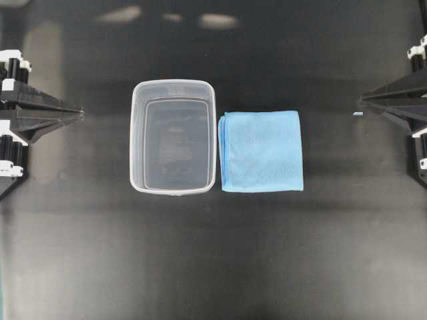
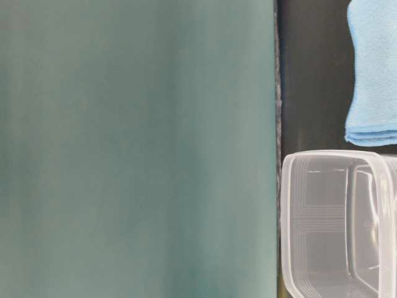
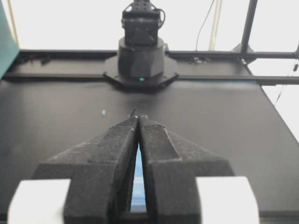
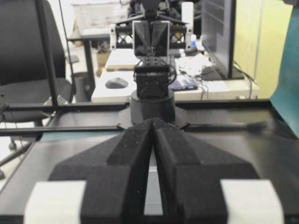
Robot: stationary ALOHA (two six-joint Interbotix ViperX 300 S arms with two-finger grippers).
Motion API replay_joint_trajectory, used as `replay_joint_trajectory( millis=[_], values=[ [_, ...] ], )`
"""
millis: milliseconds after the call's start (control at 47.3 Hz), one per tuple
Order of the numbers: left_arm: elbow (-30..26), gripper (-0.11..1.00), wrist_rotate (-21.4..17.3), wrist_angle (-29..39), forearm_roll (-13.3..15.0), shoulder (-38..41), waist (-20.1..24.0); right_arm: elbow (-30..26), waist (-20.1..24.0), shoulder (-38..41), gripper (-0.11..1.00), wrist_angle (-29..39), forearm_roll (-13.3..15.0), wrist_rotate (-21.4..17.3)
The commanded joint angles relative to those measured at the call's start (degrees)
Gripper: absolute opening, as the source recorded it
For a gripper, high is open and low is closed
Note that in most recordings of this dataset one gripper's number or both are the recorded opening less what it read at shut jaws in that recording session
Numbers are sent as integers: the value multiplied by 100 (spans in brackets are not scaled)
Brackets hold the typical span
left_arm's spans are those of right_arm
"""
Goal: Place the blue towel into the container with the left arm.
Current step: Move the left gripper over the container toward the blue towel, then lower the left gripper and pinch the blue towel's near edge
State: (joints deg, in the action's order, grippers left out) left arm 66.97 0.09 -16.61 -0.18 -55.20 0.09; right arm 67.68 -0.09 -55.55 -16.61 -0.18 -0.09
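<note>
No step had begun. The blue towel (image 1: 261,151) lay folded just beside the empty container (image 1: 173,137). Left gripper (image 1: 79,113) and right gripper (image 1: 361,101) were pressed together, parked well apart. Next, in my judgement: the left gripper must reach across and spread.

No text is showing clearly enough to read. Faint embossed markings are appearing on the floor of the container (image 1: 175,141), but they are too blurred to make out.

A robotics lab in an office: beyond the right gripper (image 4: 153,122) stand a desk (image 4: 140,91), monitor (image 4: 218,35) and office chair (image 4: 25,56).
</note>
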Motion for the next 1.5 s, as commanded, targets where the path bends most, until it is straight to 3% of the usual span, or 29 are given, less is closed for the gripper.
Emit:
replay_joint_trajectory(
  millis=[0,63,106,233,508,613,782,867,952,1121,1226,1480],
  values=[
    [-589,6,237,492,-220,369,-88,-62,18,62,1,-35,-26,0],
    [-940,1,422,1046,-229,633,-105,-44,18,53,3,9,-26,-9],
    [-1213,0,527,1468,-229,888,-114,-35,18,53,-1,53,-35,-18],
    [-1898,0,580,2320,-229,1573,-114,-18,35,53,-1,44,-44,-158],
    [-3261,0,554,3366,-229,3208,-141,79,35,18,1,589,-44,-571],
    [-3964,0,527,3902,-229,3946,-114,88,35,18,21,861,-44,-571],
    [-4975,0,527,4869,-237,4904,-97,88,26,18,68,1028,-35,-571],
    [-5432,1,519,5177,-237,5396,-97,88,-9,-9,81,1063,-44,-571],
    [-5730,12,466,5229,-229,5783,-79,88,-26,-35,79,1046,-44,-571],
    [-6319,64,290,5229,-237,6732,-62,79,26,-141,78,1011,-44,-580],
    [-6645,88,114,5212,-237,7330,-62,79,26,-229,78,1011,-44,-580],
    [-7163,90,-220,5186,-237,8402,-88,79,26,-352,78,1011,-44,-598]
  ],
)
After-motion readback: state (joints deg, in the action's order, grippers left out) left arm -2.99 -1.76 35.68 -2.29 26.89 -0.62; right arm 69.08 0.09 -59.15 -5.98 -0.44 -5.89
